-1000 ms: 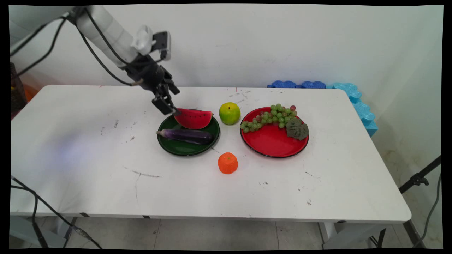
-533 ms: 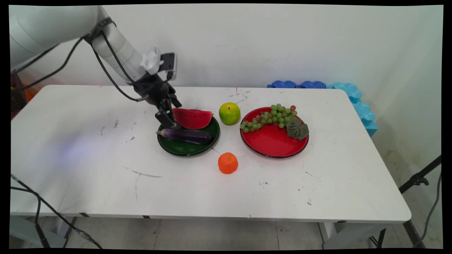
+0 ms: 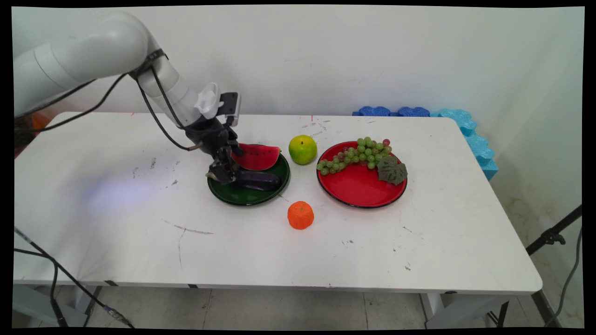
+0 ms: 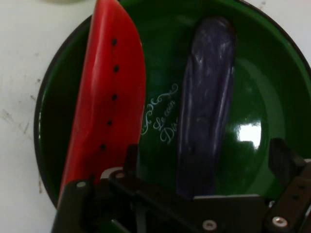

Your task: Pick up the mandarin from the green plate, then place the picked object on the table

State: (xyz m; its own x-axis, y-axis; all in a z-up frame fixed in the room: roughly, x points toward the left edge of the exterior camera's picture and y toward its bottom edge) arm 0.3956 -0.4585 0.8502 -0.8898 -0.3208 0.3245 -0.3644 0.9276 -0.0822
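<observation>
Fingers are seen spread wide, one on each side of the eggplant's stem end, which lies between them untouched so far as can be told; its long axis runs straight away from the gripper in the hand view, crosswise to the gap. The eggplant is laid on the green plate at the middle of the desk, with the watermelon slice just beside it, close to one finger. An apple, an orange and a red plate of grapes are set clear of the gripper.
</observation>
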